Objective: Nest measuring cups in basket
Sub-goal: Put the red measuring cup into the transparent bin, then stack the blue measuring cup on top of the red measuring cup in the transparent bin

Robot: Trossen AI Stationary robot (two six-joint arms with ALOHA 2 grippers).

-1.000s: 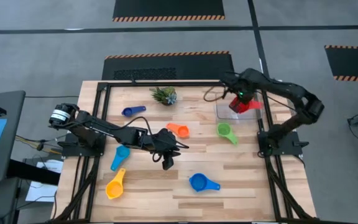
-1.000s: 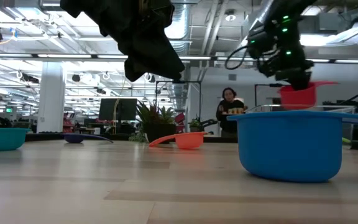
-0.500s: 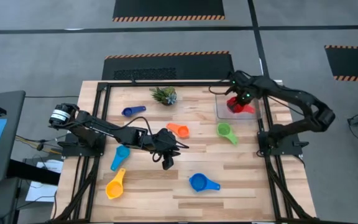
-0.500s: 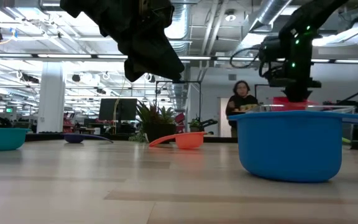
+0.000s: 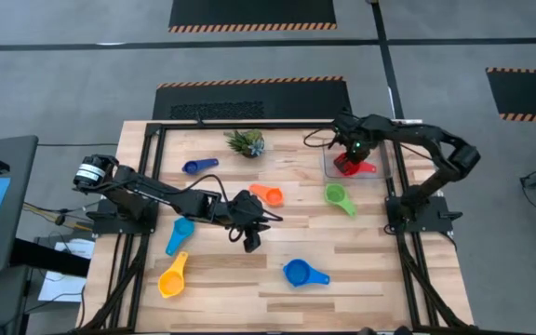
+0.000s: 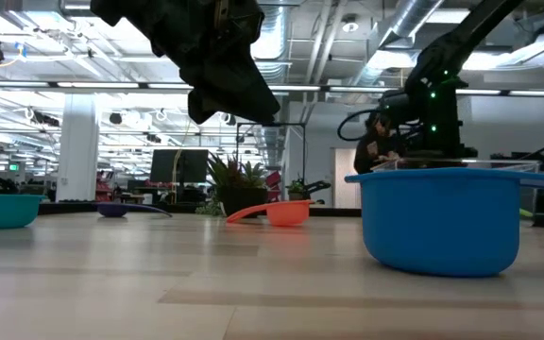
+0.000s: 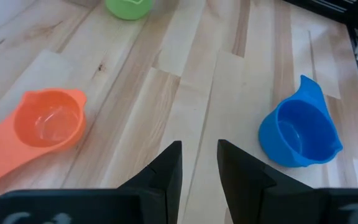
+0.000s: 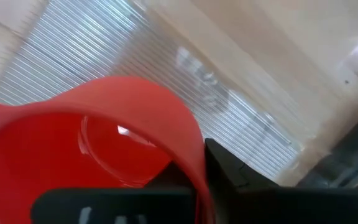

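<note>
I see my left tool at worktop centre, fingers apart, grasping nothing. Orange cup at its 12 o'clock. At 2 o'clock, my right tool is in the clear basket over the red cup; grip state: cannot tell.

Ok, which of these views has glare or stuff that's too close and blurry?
Low view: bright ceiling lights wash out the room behind, and the blue cup looms large and close. Right wrist view: the red cup fills the lower left of the frame, soft-edged, with a small glare spot inside; the basket floor shows ribbed reflections. High view: evenly lit.
</note>
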